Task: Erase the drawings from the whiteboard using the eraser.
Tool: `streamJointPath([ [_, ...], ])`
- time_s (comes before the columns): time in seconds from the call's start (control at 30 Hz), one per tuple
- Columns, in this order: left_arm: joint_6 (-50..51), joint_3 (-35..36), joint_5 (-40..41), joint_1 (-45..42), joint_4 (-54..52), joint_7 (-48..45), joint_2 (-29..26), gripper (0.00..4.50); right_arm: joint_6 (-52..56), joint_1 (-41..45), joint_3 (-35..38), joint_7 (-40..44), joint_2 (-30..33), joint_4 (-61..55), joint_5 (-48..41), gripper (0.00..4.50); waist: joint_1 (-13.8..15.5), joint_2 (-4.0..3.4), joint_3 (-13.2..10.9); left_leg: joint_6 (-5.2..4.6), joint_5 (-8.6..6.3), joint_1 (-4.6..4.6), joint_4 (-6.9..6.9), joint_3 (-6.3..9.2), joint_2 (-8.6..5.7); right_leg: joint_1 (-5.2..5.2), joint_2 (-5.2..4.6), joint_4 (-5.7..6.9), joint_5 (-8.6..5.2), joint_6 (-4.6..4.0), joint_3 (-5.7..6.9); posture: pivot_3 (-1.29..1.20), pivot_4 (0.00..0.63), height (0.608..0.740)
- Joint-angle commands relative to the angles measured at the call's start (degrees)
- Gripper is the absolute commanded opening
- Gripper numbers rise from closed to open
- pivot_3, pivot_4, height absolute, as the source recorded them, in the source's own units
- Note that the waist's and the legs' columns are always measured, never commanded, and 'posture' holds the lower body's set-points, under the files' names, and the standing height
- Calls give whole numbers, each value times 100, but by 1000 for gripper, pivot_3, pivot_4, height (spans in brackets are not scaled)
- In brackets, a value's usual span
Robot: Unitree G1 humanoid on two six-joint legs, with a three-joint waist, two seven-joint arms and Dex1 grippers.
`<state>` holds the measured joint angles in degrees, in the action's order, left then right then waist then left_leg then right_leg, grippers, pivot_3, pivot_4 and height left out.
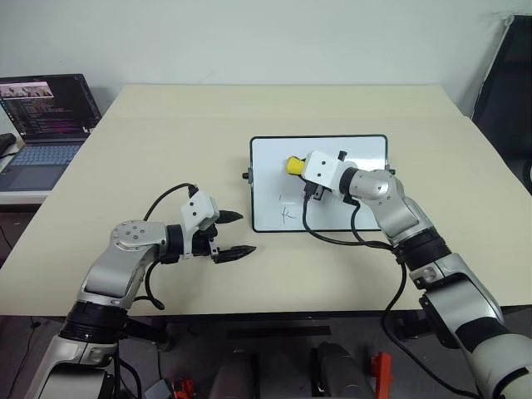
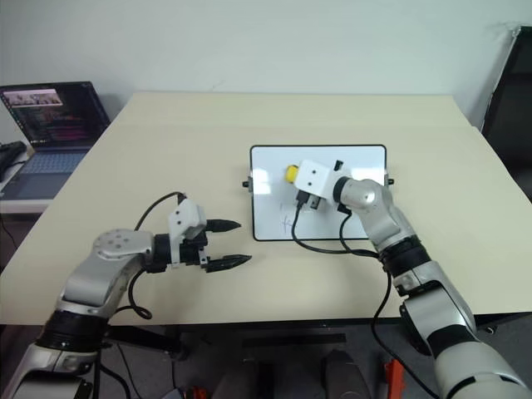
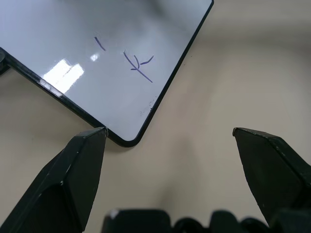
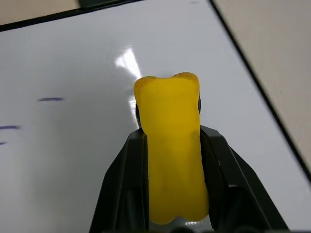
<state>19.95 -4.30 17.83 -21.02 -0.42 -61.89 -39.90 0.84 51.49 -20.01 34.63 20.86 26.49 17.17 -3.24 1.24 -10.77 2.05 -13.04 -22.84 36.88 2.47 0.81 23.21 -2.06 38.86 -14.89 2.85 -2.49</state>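
Observation:
The whiteboard [image 1: 366,154] lies flat in the middle of the table. A small dark drawing [image 1: 288,214] sits near its front left corner, and it shows again as a star-like scribble [image 3: 138,67] beside a short stroke [image 3: 99,43]. My right gripper [image 4: 168,106] is shut on the yellow eraser [image 1: 294,165], over the board's far left part; whether it touches the surface I cannot tell. Two faint strokes [image 4: 50,99] lie beside the eraser. My left gripper [image 1: 237,234] hovers open just off the board's front left corner, holding nothing.
An open laptop [image 1: 41,116] stands on a lower surface past the table's left edge. A dark panel [image 1: 507,83] is at the far right. The right wrist's black cable [image 1: 332,237] hangs across the board's front edge. Bare tabletop [image 1: 208,125] surrounds the board.

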Motion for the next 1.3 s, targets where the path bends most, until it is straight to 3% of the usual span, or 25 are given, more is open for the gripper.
streamJointPath([
  [0.03,-27,56,17,-123,-91,15,20,4500,-53,33,-25,34,11,101,94,1049,-2,0,0,0,0,-1,-2,0,0,0,0,-1,0,0,0,0,150,740],
  [0.27,-10,61,15,-111,-99,13,19,4500,119,-519,-446,1085,-14,-638,-100,1048,-5,0,0,0,-1,0,-9,0,2,2,1,-2,-1,-1,1,0,150,740],
  [0.5,-16,51,19,-126,-86,-26,14,4500,206,-534,-421,1159,60,-685,39,1048,2,-1,-1,0,-1,-1,-6,2,1,2,1,-1,-1,-1,4,0,150,740],
  [0.77,-27,15,5,-186,-46,-33,55,4500,238,14,231,9,-37,-457,-35,1048,3,0,-2,0,-1,-2,-4,3,1,2,1,-1,-1,-1,3,0,150,740],
  [0.9,16,79,119,-323,-87,-109,70,4500,524,-62,845,633,84,-1399,-975,1048,16,-1,-6,0,-1,-11,-10,6,1,7,0,-7,-1,-1,7,0,150,740],
  [1.03,94,249,336,-557,-142,-223,68,4500,1304,-694,1429,1731,837,-2842,-2090,1048,87,-1,-7,1,-4,-23,-20,19,1,10,0,-25,-6,3,19,0,150,740],
  [1.3,197,423,527,-885,-215,-464,-229,4500,2050,-2097,2203,2697,2620,-4130,-2872,1048,131,-2,-7,8,-14,-48,-24,20,0,9,-5,-80,-8,13,27,0,150,740],
])
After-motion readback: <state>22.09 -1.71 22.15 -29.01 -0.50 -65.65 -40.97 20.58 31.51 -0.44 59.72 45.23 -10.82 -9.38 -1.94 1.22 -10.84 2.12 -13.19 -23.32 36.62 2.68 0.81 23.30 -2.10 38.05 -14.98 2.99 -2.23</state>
